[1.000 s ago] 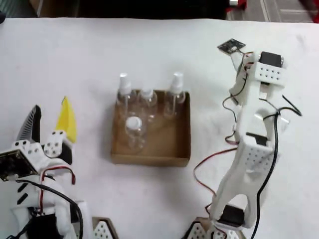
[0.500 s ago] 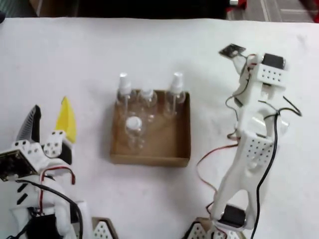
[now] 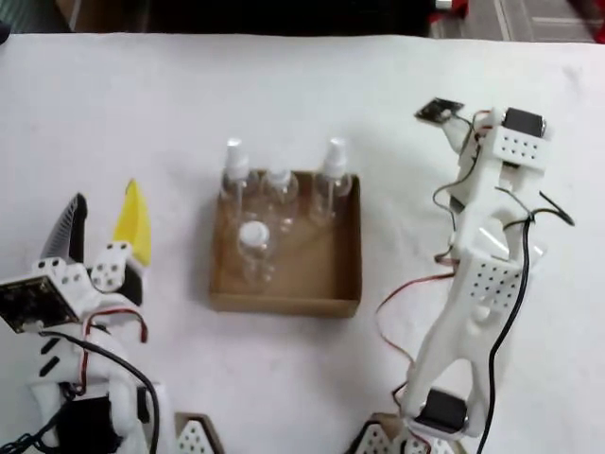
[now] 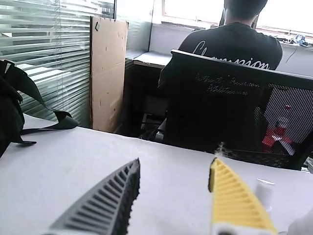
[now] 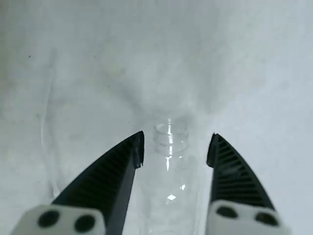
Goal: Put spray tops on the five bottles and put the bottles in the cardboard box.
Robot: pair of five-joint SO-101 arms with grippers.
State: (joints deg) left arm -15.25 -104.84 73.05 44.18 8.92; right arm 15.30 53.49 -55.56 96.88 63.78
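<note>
Right end effector (image 5: 174, 142): open, fingers (image 5: 112, 181) flanking an uncapped bottle (image 5: 170, 169) on the desk (image 5: 73, 73). The cardboard box (image 3: 284, 305) at centre frame holds four bottles (image 3: 255, 251). Left end effector (image 3: 105, 190): open, lower left.

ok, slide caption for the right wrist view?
Right gripper poised with a finger on each side of a clear, uncapped bottle on the white table.

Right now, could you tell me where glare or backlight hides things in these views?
Right wrist view: the clear bottle by the right claw nearly melts into the white table, marked by small highlights. Left wrist view: bright windows darken the chair. High view: bottles plain against the cardboard box.
</note>
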